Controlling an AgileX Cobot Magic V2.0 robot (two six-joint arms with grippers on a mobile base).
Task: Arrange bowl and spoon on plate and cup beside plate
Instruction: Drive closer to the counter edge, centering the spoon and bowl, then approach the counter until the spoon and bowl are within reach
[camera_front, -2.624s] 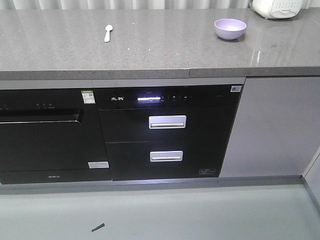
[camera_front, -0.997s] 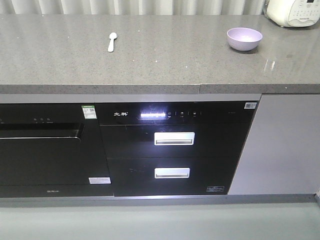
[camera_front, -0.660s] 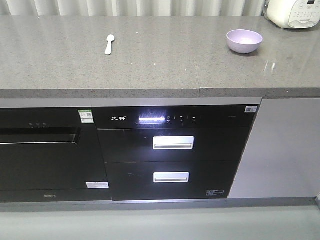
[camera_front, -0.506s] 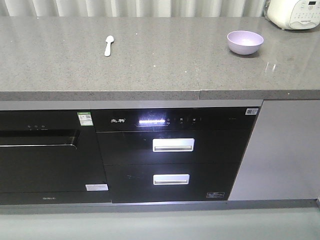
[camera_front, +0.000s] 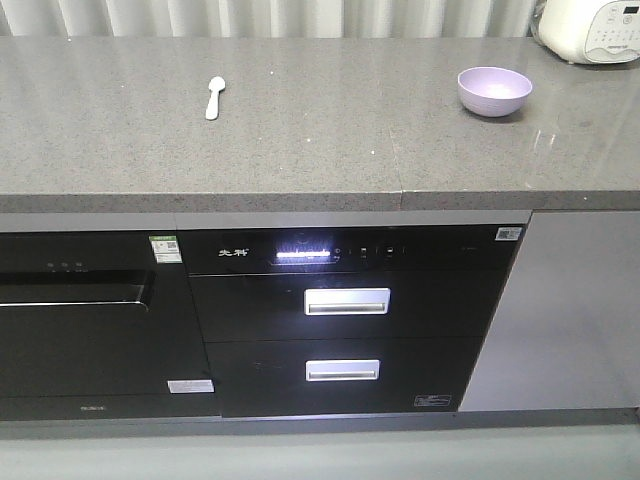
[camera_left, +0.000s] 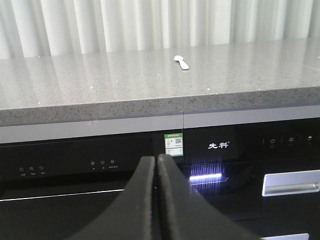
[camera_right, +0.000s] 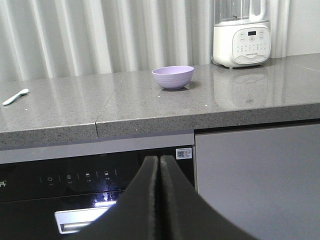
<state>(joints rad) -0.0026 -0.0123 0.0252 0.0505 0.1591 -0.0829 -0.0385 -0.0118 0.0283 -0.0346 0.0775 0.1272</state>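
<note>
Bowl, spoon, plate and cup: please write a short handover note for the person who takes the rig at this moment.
Left gripper: shut, holding nothing, facing the cabinet fronts.
Right gripper: the same.
Spoon lies on the counter, left part. The bowl stands upright on it, far to the right.
Plate and cup are in no view.
Done: nothing.
Left: find plate and cup, then place everything.
</note>
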